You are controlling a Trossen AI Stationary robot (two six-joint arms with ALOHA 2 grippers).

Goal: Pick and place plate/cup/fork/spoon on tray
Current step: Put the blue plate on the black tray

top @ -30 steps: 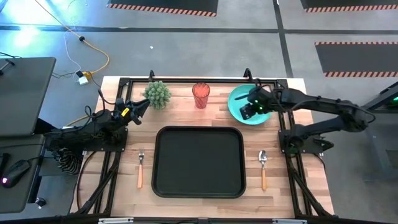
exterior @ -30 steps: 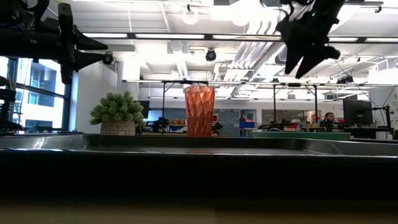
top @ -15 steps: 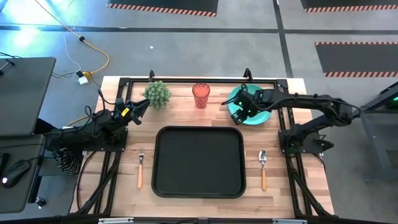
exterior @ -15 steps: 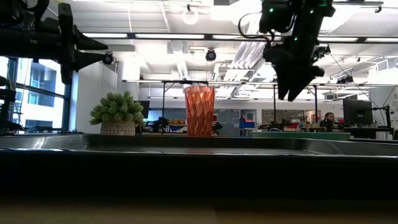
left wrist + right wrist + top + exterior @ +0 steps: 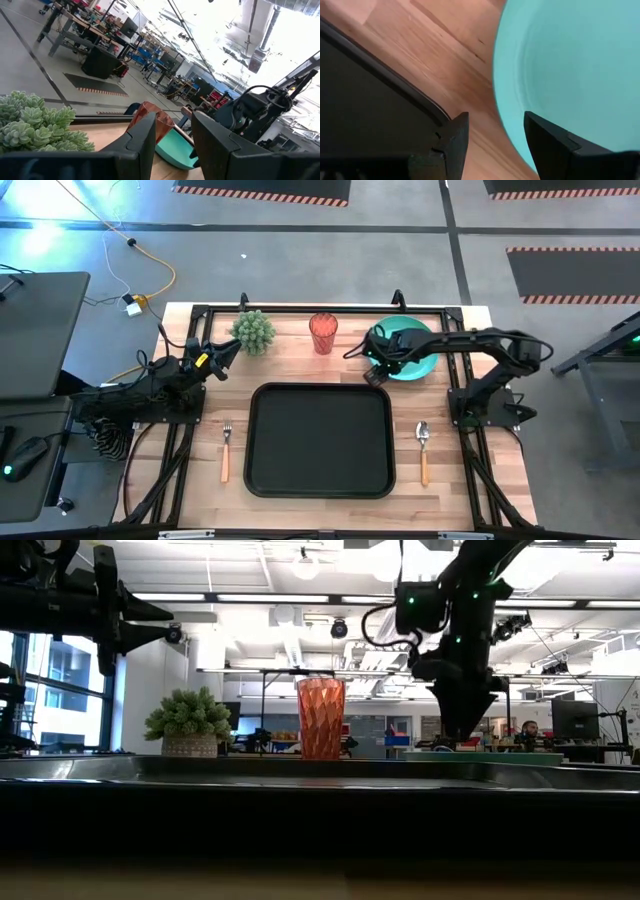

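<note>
Bare tray (image 5: 320,440), right gripper (image 5: 492,132) (fingers apart) at plate (image 5: 415,350) rim

Fork (image 5: 226,451) – tray (image 5: 320,395) – spoon (image 5: 423,452)

The black tray (image 5: 320,440) lies flat at the table's near centre, nothing on it. The teal plate (image 5: 412,350) lies flat at the far right, just beyond the tray's far right corner. The red-orange cup (image 5: 323,333) stands upright at the far centre. The fork (image 5: 226,452) lies left of the tray, the spoon (image 5: 423,452) right of it, handles pointing near.
</note>
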